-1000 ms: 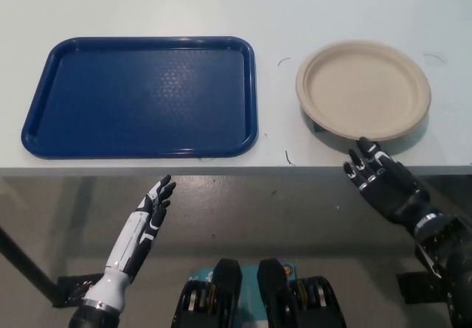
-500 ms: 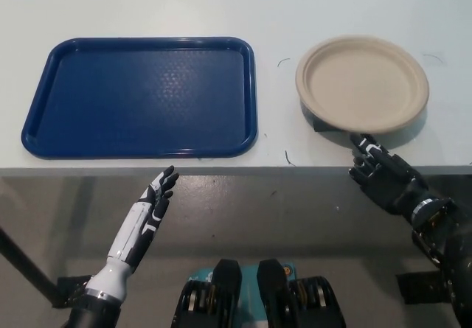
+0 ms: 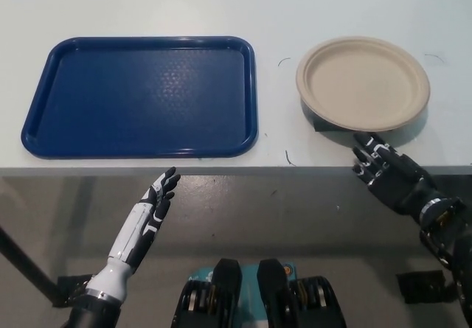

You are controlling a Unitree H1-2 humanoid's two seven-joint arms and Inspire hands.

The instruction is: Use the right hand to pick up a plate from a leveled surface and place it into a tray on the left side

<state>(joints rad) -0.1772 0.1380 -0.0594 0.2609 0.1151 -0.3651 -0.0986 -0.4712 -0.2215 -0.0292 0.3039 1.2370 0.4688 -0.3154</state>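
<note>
Desk: pale, flat top; its front edge ran straight across the view, with bare surface behind and between the two items.

Plate: round, beige, shallow, with a raised rim. It lay toward the right end of the desk, near the front edge. A dark shadow showed beneath its front-left rim, so that side appeared lifted off the surface; whether it rested on anything could not be told.

Tray: dark blue, rectangular, rounded corners, raised lip, finely textured floor, nothing in it. It occupied the left half of the desk, its front lip close to the front edge, and stood clearly apart from the plate.

Right hand: black, at the front edge just below the plate's near rim, fingers spread and holding nothing; contact with the rim could not be confirmed.

Left hand: white, resting below the front edge under the tray's right part, fingers straight, nothing held.

Small dark marks dotted the desk between tray and plate.
</note>
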